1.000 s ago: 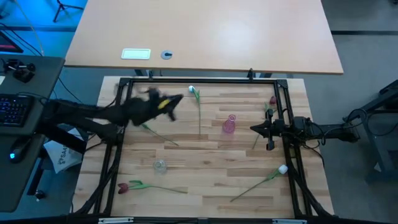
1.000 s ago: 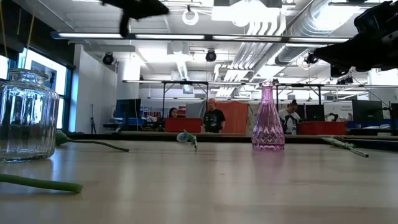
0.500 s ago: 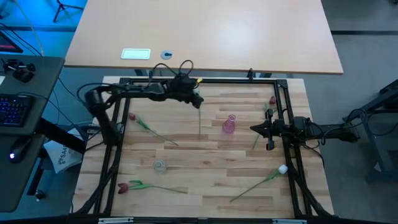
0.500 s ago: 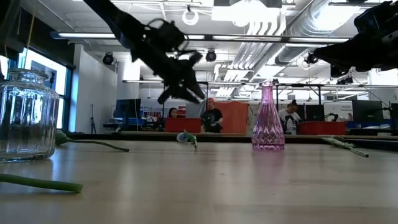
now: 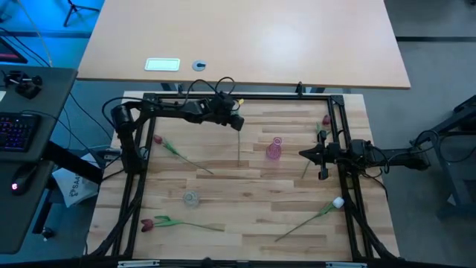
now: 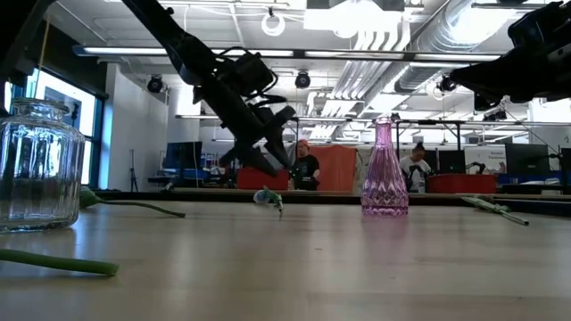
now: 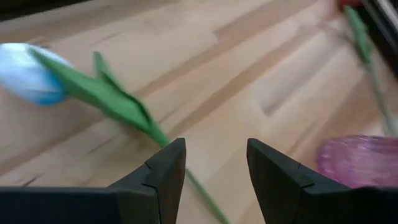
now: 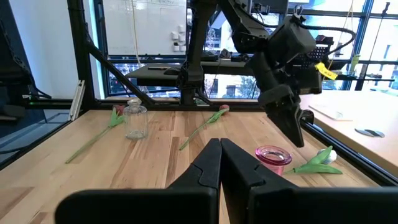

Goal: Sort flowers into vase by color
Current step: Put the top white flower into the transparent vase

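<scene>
My left gripper (image 5: 236, 124) (image 7: 214, 165) hangs open, tipped down, over the far white tulip (image 7: 112, 99), whose stem (image 5: 239, 149) lies flat on the table and runs on below the gap between the fingers. In the low view the gripper (image 6: 275, 152) is clear above that flower (image 6: 268, 196). The pink vase (image 5: 274, 147) stands to its right, the clear jar (image 5: 191, 198) nearer the front. Two red tulips (image 5: 167, 147) (image 5: 167, 222) lie at the left, a third (image 5: 321, 134) at the far right. Another white tulip (image 5: 327, 210) lies near right. My right gripper (image 5: 305, 154) waits shut at the right.
A black frame (image 5: 238, 97) borders the table on its far edge and both sides. People stand in the room beyond the table (image 6: 306, 169). A second, lighter table (image 5: 245, 45) lies behind.
My left arm has swung from the table's far left toward the far middle and come down, tipping its gripper downward over the far white tulip. Its fingers have opened on the way. No flower has moved.
</scene>
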Robot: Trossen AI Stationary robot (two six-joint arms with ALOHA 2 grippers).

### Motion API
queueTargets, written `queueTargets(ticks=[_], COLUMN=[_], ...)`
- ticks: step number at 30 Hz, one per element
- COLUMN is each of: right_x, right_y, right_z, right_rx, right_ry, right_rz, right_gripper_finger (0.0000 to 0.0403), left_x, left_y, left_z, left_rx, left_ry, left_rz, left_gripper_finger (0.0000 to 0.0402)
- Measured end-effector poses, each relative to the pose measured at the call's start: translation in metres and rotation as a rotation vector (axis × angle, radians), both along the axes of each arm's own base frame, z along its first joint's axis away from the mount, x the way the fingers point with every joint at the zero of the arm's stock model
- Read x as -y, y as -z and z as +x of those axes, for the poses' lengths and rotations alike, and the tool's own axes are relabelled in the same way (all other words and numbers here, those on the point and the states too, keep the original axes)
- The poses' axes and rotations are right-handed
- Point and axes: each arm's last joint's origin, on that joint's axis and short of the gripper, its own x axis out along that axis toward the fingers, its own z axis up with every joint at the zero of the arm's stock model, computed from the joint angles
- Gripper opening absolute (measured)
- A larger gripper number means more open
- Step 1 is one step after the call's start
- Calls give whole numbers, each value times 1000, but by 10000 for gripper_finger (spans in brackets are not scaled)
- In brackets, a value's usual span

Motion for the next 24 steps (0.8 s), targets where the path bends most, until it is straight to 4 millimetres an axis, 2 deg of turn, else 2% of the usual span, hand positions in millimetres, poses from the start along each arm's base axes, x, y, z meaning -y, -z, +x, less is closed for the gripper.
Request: queueTargets(ticks=[8,11,15,17,20,24], right_x=[0,0,0,0,0,0], right_y=[0,0,0,0,0,0], right_z=[0,0,0,0,0,0], right_rx=[0,0,0,0,0,0], right_ry=[0,0,0,0,0,0], right_rz=[0,0,0,0,0,0], right_gripper_finger=[0,0,0,0,0,0], left_x=[-2,-2,2,5,8,13], left_y=[0,-10,-23,-27,-35,-56], left_z=[-2,6,29,38,43,44], left_rx=[-52,-28,2,-39,-85,-27], left_ry=[-98,-114,-93,-78,-87,-119], left_rz=[18,42,91,106,67,0], left_gripper_finger=[156,156,156,156,156,156])
